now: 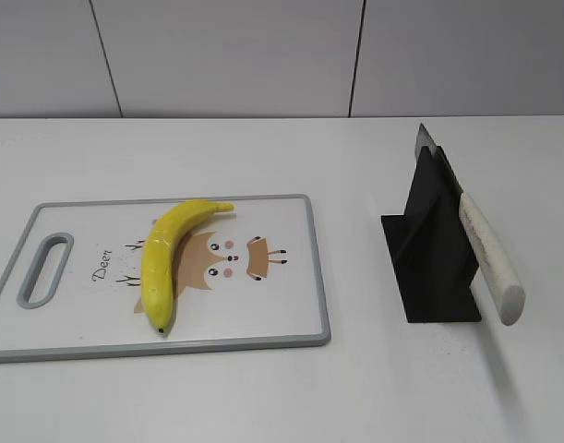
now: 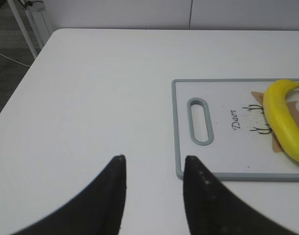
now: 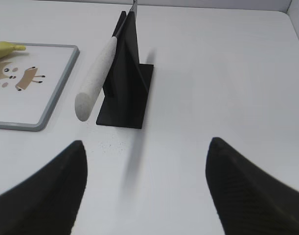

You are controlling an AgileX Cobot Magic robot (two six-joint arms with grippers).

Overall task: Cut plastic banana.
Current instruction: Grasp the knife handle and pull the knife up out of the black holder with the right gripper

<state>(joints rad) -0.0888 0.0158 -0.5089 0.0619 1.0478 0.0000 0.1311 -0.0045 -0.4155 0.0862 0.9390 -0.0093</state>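
The plastic banana (image 1: 162, 258) lies whole on the white cutting board (image 1: 282, 305), curved, its dark tip toward the front. It also shows in the left wrist view (image 2: 284, 117), and its stem end shows in the right wrist view (image 3: 5, 48). A knife with a whitish handle (image 1: 489, 258) rests slanted in a black stand (image 1: 434, 249), also in the right wrist view (image 3: 95, 78). My left gripper (image 2: 154, 159) is open and empty over bare table, left of the board's front corner. My right gripper (image 3: 145, 147) is wide open and empty, in front of the stand. Neither gripper shows in the exterior view.
The board (image 2: 222, 161) has a grey rim, a slot handle (image 2: 200, 121) at its left end and a deer print. The white table meets a grey wall behind. In the left wrist view, the table's left edge (image 2: 22, 81) drops to the floor.
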